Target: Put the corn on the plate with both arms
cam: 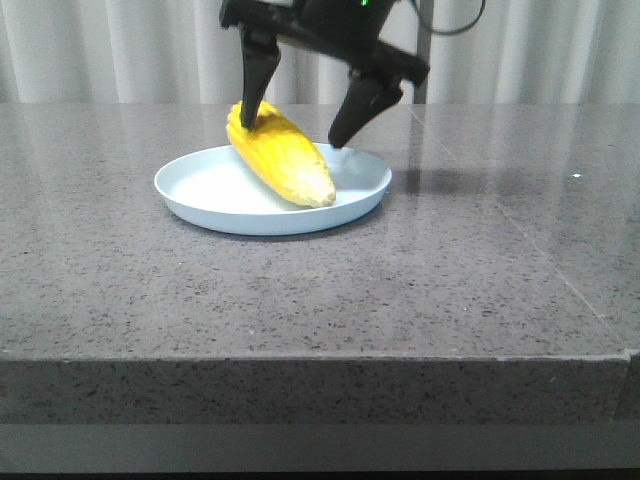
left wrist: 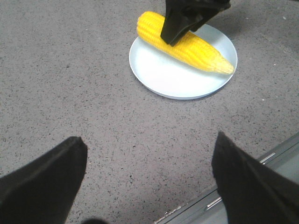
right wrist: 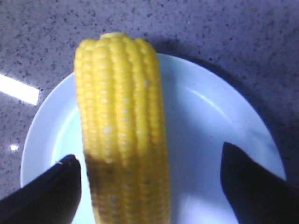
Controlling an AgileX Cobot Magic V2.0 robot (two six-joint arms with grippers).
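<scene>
Corn (cam: pixel 282 158): ribbed yellow cob, on smooth round plate (cam: pixel 200 195) | right gripper (cam: pixel 298 128): spread above cob, empty | left gripper (left wrist: pixel 149 179): spread, empty

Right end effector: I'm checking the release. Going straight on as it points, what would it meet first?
Probably the corn, lying on the plate between the open fingers of the right end effector; depth is unclear.

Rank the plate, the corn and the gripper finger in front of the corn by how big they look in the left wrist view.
1. plate, widest.
2. corn, shorter than the plate is wide.
3. right gripper finger, smallest of what shows; it is cut off at the frame edge, so its full size is unsure.
</scene>
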